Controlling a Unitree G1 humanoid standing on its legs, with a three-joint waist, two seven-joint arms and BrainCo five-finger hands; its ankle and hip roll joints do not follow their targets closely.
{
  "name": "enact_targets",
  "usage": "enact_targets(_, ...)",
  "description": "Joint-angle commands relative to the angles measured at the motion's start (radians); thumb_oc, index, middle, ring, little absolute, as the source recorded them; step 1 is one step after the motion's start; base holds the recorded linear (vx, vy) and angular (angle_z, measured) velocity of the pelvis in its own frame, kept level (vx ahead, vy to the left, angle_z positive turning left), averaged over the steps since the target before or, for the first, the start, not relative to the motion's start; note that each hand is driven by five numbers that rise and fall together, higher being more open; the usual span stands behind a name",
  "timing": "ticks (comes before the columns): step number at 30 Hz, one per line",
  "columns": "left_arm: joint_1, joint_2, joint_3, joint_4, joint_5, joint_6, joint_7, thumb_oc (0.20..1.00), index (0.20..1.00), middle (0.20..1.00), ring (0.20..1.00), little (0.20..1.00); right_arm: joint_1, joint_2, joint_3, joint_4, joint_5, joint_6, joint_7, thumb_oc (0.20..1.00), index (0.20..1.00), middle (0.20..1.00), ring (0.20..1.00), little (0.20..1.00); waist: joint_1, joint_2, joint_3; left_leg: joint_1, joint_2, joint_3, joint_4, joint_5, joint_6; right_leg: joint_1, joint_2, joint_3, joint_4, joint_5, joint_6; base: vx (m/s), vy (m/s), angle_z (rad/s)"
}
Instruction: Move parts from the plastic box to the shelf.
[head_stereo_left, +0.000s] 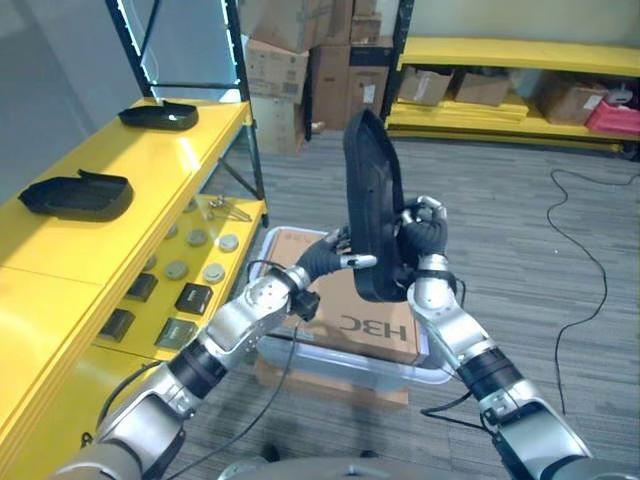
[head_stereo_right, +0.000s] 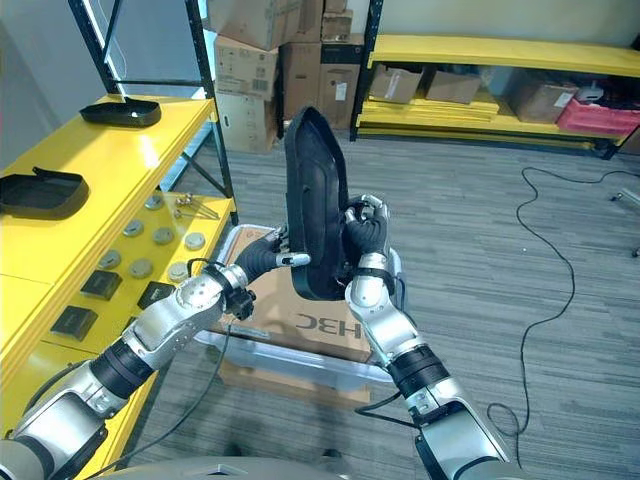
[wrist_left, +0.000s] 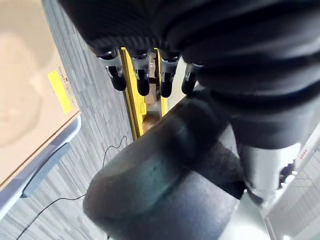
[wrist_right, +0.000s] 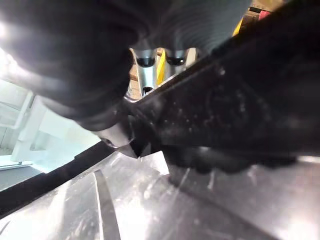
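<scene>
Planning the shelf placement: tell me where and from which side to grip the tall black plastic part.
Grip the tall black plastic part at its lower end, from both sides: it stands upright on its narrow edge above the clear plastic box. The right hand curls on its right rim; the left hand steadies the left face.

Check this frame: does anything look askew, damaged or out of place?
Nothing looks damaged or spilled. The black part stands on end above the plastic box, held between the left hand and the right hand. Two similar parts lie flat on the yellow shelf.
</scene>
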Motion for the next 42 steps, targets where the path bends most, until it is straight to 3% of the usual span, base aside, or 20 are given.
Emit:
enact_targets(1, -0.079, -0.072, -0.06, 0.063, 0.021, -0.049, 0.006, 1.0, 1.0, 1.0, 1.0, 1.0, -0.151, 0.017, 0.025, -0.004, -0.044, -0.04, 0.006, 0.2, 0.2, 0.2, 0.2, 0.2, 0.022, -0.001, -0.04, 0.012, 0.027, 0.011, 0.047, -0.087, 0.003, -0.036, -0.01, -0.007, 0.058, -0.062, 0.063, 0.0, 0.0, 0.0)
enact_targets(9, -0.054, -0.096, -0.059, 0.141, 0.015, -0.009, 0.024, 1.0, 1.0, 1.0, 1.0, 1.0, -0.197, 0.023, 0.074, -0.011, -0.152, 0.016, -0.005, 0.2, 0.2, 0.2, 0.2, 0.2, 0.039, -0.002, -0.043, 0.016, 0.026, 0.004, 0.049, -0.092, 0.004, -0.029, -0.009, -0.01, 0.06, -0.068, 0.061, 0.0, 0.0, 0.0)
enact_targets(21, -0.035, -0.095, -0.05, 0.206, 0.08, -0.012, 0.016, 1.0, 1.0, 1.0, 1.0, 1.0, -0.211, 0.035, 0.143, -0.035, -0.187, 0.018, 0.067, 0.2, 0.2, 0.2, 0.2, 0.2, 0.06, -0.002, -0.035, 0.014, 0.021, -0.006, 0.059, -0.098, 0.006, -0.025, -0.012, -0.017, 0.063, -0.071, 0.061, 0.0, 0.0, 0.0)
enact_targets(42, -0.043, -0.115, -0.086, 0.267, 0.123, 0.001, 0.027, 1.0, 1.0, 1.0, 1.0, 1.0, -0.223, 0.089, 0.208, -0.071, -0.199, 0.028, 0.084, 0.2, 0.2, 0.2, 0.2, 0.2, 0.066, 0.001, -0.025, 0.02, 0.021, -0.011, 0.063, -0.1, 0.005, -0.02, -0.013, -0.016, 0.069, -0.074, 0.061, 0.0, 0.0, 0.01)
